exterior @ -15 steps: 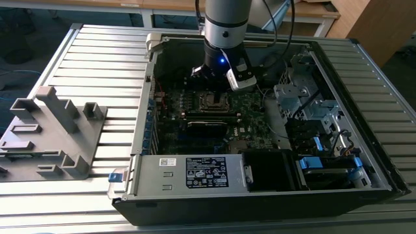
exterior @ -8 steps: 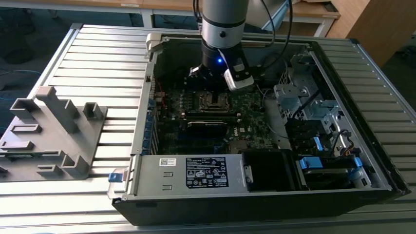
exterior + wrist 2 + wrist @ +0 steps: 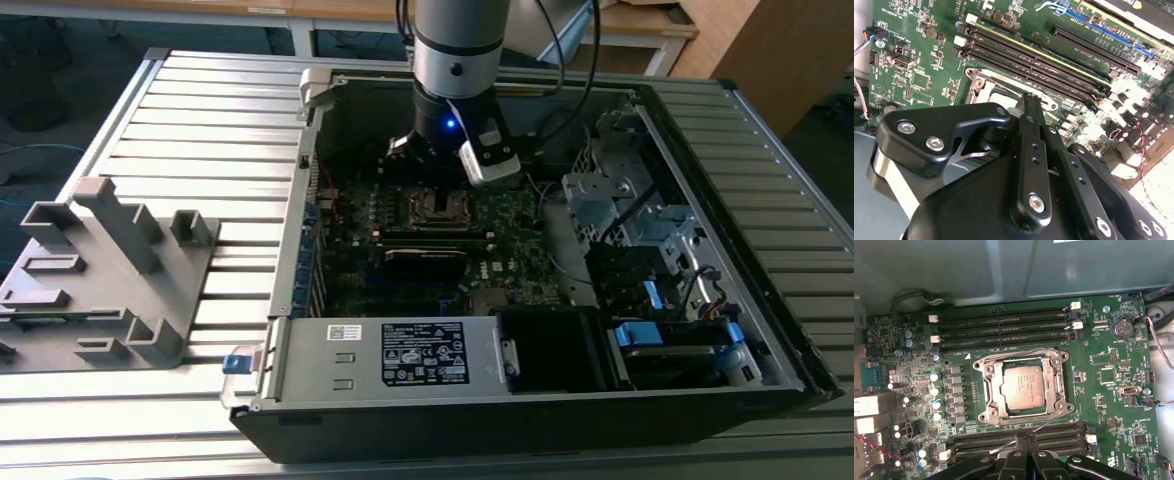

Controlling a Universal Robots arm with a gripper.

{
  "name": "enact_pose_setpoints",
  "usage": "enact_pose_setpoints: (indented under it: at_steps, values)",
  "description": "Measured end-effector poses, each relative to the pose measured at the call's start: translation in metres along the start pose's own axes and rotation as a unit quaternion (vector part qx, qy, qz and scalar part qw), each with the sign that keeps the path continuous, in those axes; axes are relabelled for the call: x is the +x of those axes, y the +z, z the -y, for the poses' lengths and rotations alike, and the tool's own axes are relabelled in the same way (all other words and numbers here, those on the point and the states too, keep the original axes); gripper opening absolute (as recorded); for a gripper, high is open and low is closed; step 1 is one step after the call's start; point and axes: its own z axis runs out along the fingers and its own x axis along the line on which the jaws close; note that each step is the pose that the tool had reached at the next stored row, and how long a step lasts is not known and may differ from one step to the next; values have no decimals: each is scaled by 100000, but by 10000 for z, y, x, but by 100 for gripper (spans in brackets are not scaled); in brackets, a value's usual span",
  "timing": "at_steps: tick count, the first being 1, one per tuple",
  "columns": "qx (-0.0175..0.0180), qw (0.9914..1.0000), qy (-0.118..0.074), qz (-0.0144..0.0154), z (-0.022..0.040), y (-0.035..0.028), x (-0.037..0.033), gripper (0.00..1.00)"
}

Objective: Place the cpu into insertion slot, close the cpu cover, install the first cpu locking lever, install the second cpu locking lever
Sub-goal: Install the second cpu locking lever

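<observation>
In the first wrist view the cpu (image 3: 1023, 386), a dull silver-tan square, lies flat in the socket on the green motherboard. The cpu cover (image 3: 990, 390), a silver frame with an open window, lies down around it. One thin wire lever (image 3: 1049, 421) slants from a corner of the socket to just beside my fingertips. Another wire lever (image 3: 1019, 354) lies along the opposite edge of the socket. My gripper (image 3: 1026, 436) is shut, its black fingers pressed together just off the socket edge. The second wrist view has the gripper (image 3: 1030, 98) over the cover's rim (image 3: 985, 90). In the exterior view the gripper (image 3: 438, 185) hangs low over the socket (image 3: 438, 210).
Memory slots (image 3: 1004, 330) flank the socket on two sides, with capacitors (image 3: 936, 390) beside it. Inside the open case sit a black block (image 3: 424, 262), the labelled power supply (image 3: 387, 355) and metal drive cages (image 3: 627, 210). A grey fixture (image 3: 114, 270) stands at the exterior view's left.
</observation>
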Motion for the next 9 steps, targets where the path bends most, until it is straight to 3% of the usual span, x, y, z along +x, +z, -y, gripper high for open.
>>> enact_pose_setpoints:
  at_steps: [2, 4, 9]
  values:
    - [-14, 100000, -3, 0, 0, 0, 0, 10]
    - [-524, 99999, 15, -68, 0, -1, 0, 10]
    - [-522, 99999, 17, -68, 2, 7, 13, 10]
